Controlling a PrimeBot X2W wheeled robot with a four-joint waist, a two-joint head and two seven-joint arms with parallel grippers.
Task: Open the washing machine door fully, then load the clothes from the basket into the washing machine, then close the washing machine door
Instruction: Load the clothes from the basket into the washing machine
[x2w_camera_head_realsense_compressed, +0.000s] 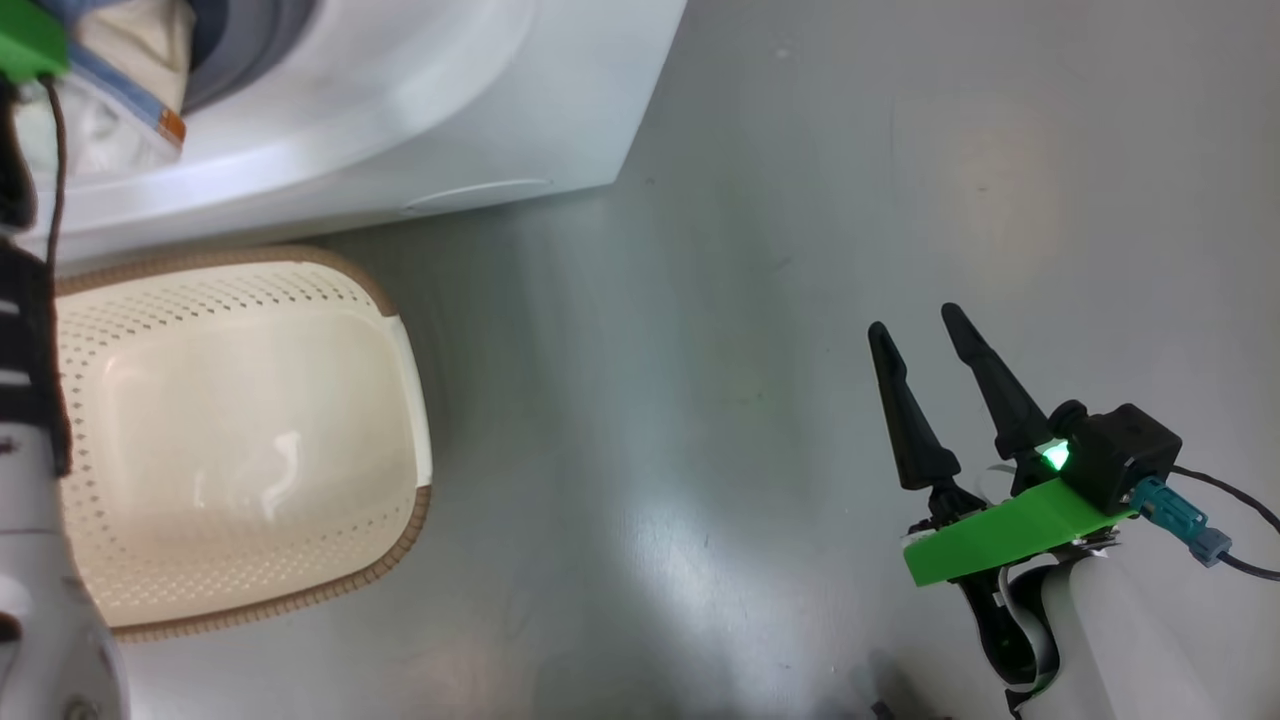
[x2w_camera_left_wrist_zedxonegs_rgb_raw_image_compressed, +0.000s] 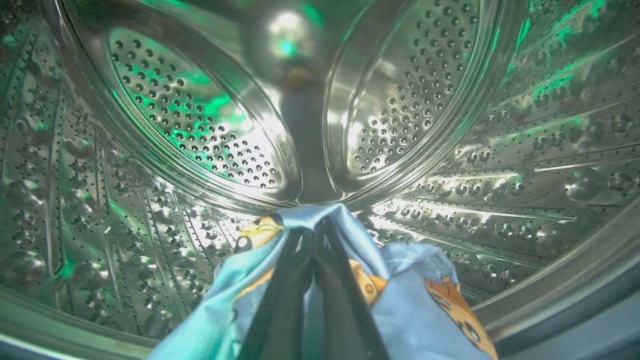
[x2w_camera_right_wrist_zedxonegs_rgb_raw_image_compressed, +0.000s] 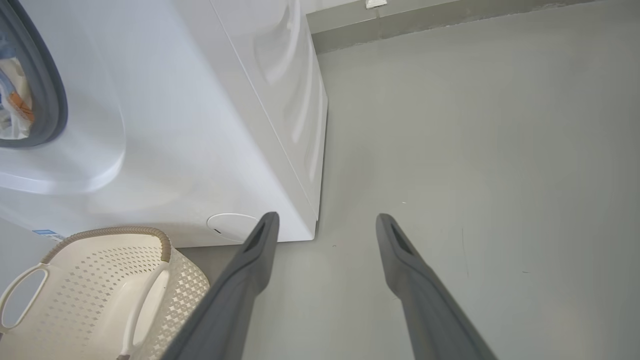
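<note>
"While the left claw (x2w_camera_left_wrist_zedxonegs_rgb_raw_image_compressed: 315, 230) is inside the washing machine (x2w_camera_head_realsense_compressed: 450, 100), what has it got?"

"Its fingers are pressed together on the clothes (x2w_camera_left_wrist_zedxonegs_rgb_raw_image_compressed: 425, 320): a light blue piece with orange cartoon prints, pinched at a fold by the tips. The cloth trails back along the fingers toward the machine's mouth, so its long axis runs roughly with the claw's own."

"And beyond the tips?"

"The steel drum (x2w_camera_left_wrist_zedxonegs_rgb_raw_image_compressed: 200, 125). Its perforated side wall lies just under the cloth, and the back wall is straight ahead, deeper in the machine. I'd judge letting go comes next, and the piece should drop onto that lower wall."

"The other arm?"

"The right claw (x2w_camera_head_realsense_compressed: 914, 321) is spread and holds nothing, over the floor (x2w_camera_head_realsense_compressed: 800, 250) well off to the machine's side. The left arm is clearly nearer. The basket (x2w_camera_head_realsense_compressed: 230, 300) in front of the machine looks empty."
</note>
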